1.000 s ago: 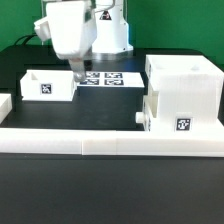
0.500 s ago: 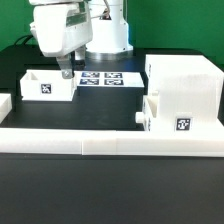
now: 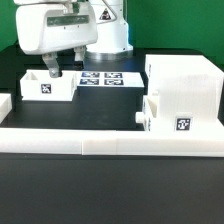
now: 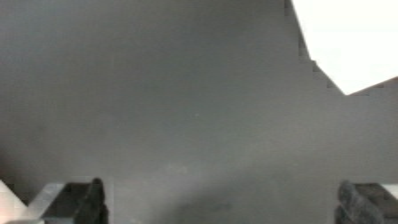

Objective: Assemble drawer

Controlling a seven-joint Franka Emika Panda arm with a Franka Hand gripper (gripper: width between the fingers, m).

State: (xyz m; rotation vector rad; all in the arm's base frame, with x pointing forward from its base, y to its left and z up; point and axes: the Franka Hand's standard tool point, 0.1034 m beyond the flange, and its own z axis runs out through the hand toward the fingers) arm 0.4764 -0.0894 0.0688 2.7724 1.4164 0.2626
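Drawer tray (image 3: 48, 86), first of two, open-top and tagged on its front face, sits just below my hand (image 3: 64, 68). I see no contact. My fingers (image 4: 79, 203) stand spread wide, and the wrist view shows mostly the dark surface (image 4: 178, 110) between them. A white corner (image 4: 356, 40) shows in that view; I cannot tell which part it is. The marker board (image 3: 100, 77) lies near my hand, on the exterior view's right of it. The casing (image 3: 188, 80) stands upright, well apart from my hand, farther right. The second tray (image 3: 160, 112) rests against the casing's lower part, its knob (image 3: 140, 118) pointing back toward my hand. Whether it is inserted, I cannot tell.
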